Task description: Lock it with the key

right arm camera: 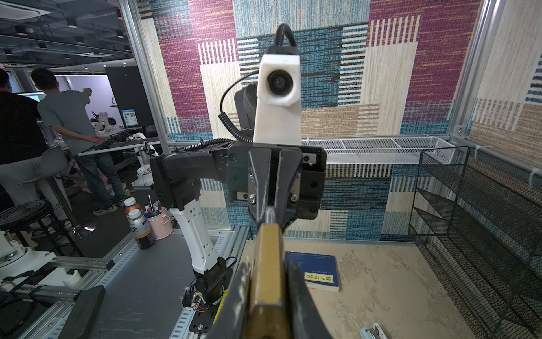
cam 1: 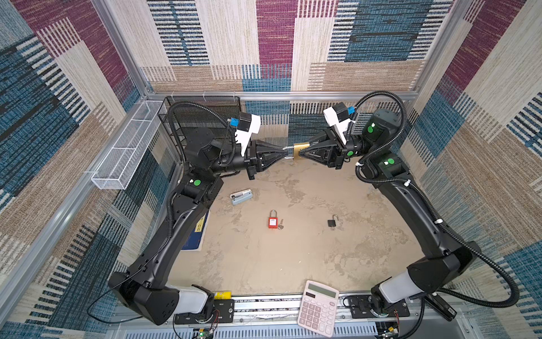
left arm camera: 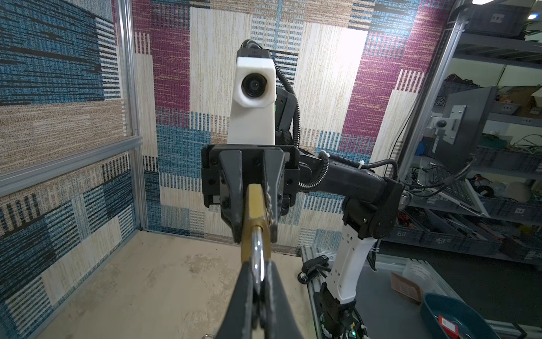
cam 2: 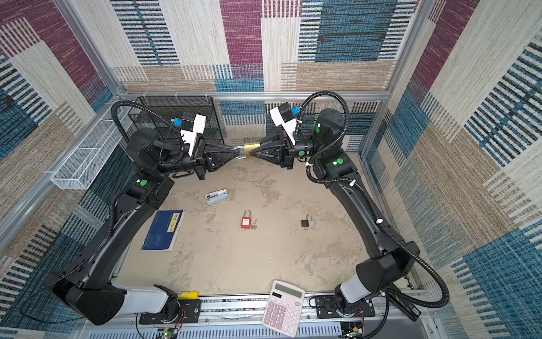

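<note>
The left gripper (cam 1: 283, 153) is pinched almost closed on the silver shackle (cam 1: 288, 153) of the brass padlock (cam 1: 302, 146), and the right gripper (cam 1: 300, 153) is clamped narrowly on the lock's body. The padlock hangs between the two tips, well above the table (cam 1: 264, 258). Below on the table lie a red padlock (cam 1: 272, 222) with a key (cam 1: 281, 225) just beside it, and a black padlock (cam 1: 332, 222)

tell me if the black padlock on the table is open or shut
Open: in both top views the black padlock has its shackle swung aside, one leg free.
</note>
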{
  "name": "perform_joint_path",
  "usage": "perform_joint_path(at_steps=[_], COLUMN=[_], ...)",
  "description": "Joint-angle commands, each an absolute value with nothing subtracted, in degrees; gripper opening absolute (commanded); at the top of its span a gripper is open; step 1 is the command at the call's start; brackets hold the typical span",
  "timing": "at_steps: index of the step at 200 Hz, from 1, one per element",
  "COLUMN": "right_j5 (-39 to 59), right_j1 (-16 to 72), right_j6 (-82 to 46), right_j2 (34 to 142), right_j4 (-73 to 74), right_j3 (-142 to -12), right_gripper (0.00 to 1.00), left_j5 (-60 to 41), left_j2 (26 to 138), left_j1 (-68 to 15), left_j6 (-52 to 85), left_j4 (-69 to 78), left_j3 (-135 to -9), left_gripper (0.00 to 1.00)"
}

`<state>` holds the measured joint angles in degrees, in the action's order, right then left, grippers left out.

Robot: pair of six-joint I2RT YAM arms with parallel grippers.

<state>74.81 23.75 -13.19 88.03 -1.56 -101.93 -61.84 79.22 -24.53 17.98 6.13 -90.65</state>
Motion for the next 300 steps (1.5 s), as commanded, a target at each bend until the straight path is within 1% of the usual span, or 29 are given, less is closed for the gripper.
perform_joint_path(at_steps=[1,21,36,44,53,69,89,111,124,125,137,145,157,177,188,201,232,246,275,300], right_j5=[72.61,72.64,73.15,73.21,73.47,72.61,72.60,72.29,71.06,71.04,70.68,70.23,69.42,68.21,67.88,67.77,68.85,69.20,69.28,69.45], right_j1=[25.31,25.31,25.93,26.62,26.88,26.89,26.72,25.96,25.16,25.06,24.00,23.58,23.23,23.13,23.08,22.96,22.94,22.94,22.95,22.94], right_j6=[-10.80,-10.74,-15.36,-15.78,-15.12,-8.43,-8.79,-8.09,-8.34,-8.39,-10.11,-11.19,-12.81,-13.84,-13.96,-14.19,-17.08,-18.19,-19.89,-20.84], right_j2=[88.24,88.30,88.86,89.66,90.99,92.06,91.14,90.40,89.07,88.96,87.80,87.01,85.97,84.71,84.40,84.24,84.20,84.26,83.86,83.85], right_j4=[-4.56,-4.63,1.77,2.62,0.57,-9.19,-8.21,-9.21,-7.74,-7.52,-4.41,-2.37,0.51,2.54,2.64,2.99,7.04,8.66,11.83,12.91], right_j3=[-102.51,-102.48,-100.83,-101.17,-103.04,-107.54,-106.10,-105.84,-104.06,-103.89,-101.21,-99.59,-97.43,-95.10,-94.70,-94.36,-93.35,-92.76,-91.94,-91.94], right_gripper=[0.00,0.00,0.00,0.00,0.00,0.00,0.00,0.00,0.00,0.00,0.00,0.00,0.00,0.00,0.00,0.00,0.00,0.00,0.00,0.00], left_j5=[-64.66,-64.64,-63.51,-63.48,-64.90,-62.07,-64.20,-63.06,-62.41,-62.45,-63.31,-62.96,-62.91,-63.07,-62.98,-63.14,-62.14,-62.30,-63.05,-62.96], left_j2=[80.17,80.47,81.31,82.37,83.11,81.14,81.57,80.95,81.07,81.05,81.05,80.77,80.61,80.42,80.16,80.15,80.18,80.50,81.26,81.72], left_j1=[-25.75,-25.75,-26.74,-28.06,-28.40,-27.56,-27.04,-25.86,-24.42,-24.29,-23.27,-23.03,-22.94,-22.85,-22.86,-22.85,-22.97,-23.27,-23.88,-24.17], left_j6=[18.19,18.91,19.32,20.55,21.25,19.22,21.56,18.60,20.53,20.72,22.73,23.32,23.55,24.36,25.45,26.18,24.27,24.96,26.12,26.53], left_j4=[2.68,2.81,3.48,5.86,6.12,5.98,7.10,3.51,4.51,4.76,8.49,10.34,12.11,14.10,15.95,17.15,14.74,14.71,14.73,14.68], left_j3=[-90.75,-90.88,-90.73,-90.51,-91.03,-88.99,-89.51,-90.25,-90.20,-90.19,-89.51,-88.77,-88.30,-87.96,-87.38,-87.06,-86.91,-87.20,-87.98,-88.07], left_gripper=[0.00,0.00,0.00,0.00,0.00,0.00,0.00,0.00,0.00,0.01,0.24,0.33,0.44,0.51,0.53,0.54,0.53,0.45,0.34,0.33])
